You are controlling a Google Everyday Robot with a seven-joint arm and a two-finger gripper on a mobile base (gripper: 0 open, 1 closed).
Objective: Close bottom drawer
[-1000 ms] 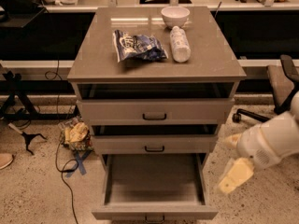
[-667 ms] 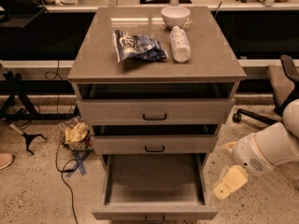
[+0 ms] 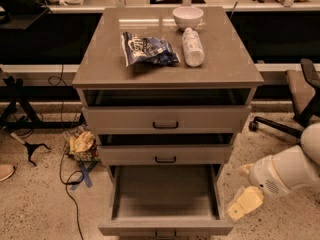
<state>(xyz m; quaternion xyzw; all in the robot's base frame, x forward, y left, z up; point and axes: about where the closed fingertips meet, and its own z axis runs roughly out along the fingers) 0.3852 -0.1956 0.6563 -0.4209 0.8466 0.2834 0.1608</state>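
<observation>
The bottom drawer [image 3: 165, 228] of the grey-beige cabinet [image 3: 165, 116] stands pulled far out. Its wide shallow tray looks empty, and its small dark handle [image 3: 165, 234] sits at the lower edge of the view. The middle drawer [image 3: 165, 154] and the top drawer [image 3: 165, 119] above it stick out only slightly. My gripper [image 3: 244, 203], pale yellow on the end of a white arm [image 3: 285, 171], hangs low just to the right of the open drawer's right side, near its front corner, and is apart from it.
On the cabinet top lie a blue snack bag [image 3: 147, 49], a white bottle on its side [image 3: 192, 46] and a white bowl [image 3: 188, 17]. An office chair [image 3: 300, 104] stands at the right. A crumpled bag [image 3: 82, 145] and cables [image 3: 65, 179] lie on the floor at the left.
My arm and gripper have moved down and a little left, closer to the right front corner of the open bottom drawer. The drawers have not moved.
</observation>
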